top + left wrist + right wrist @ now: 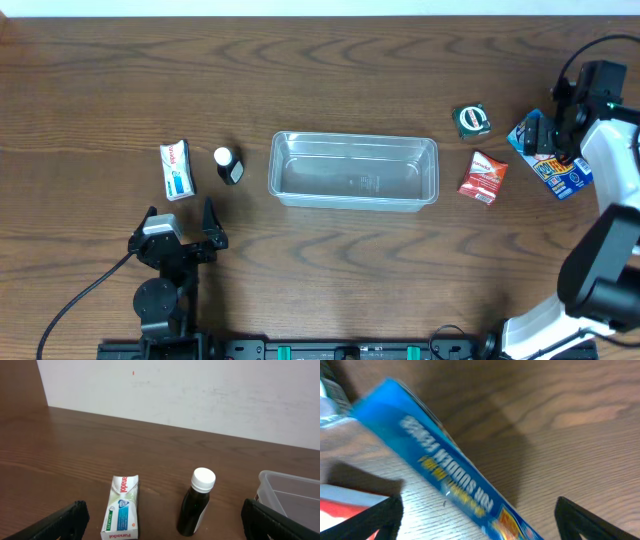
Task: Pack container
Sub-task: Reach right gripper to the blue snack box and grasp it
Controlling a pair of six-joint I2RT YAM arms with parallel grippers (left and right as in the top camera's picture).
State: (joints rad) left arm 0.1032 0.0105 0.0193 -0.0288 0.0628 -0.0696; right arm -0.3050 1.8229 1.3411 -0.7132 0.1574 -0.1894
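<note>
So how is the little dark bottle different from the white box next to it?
The bottle is dark with a white cap; the box is white with green and blue print. The bottle is round and stands upright; the box has flat sides and lies down on the table. Both sit on the wooden table beside the clear container, and neither is in it.
</note>
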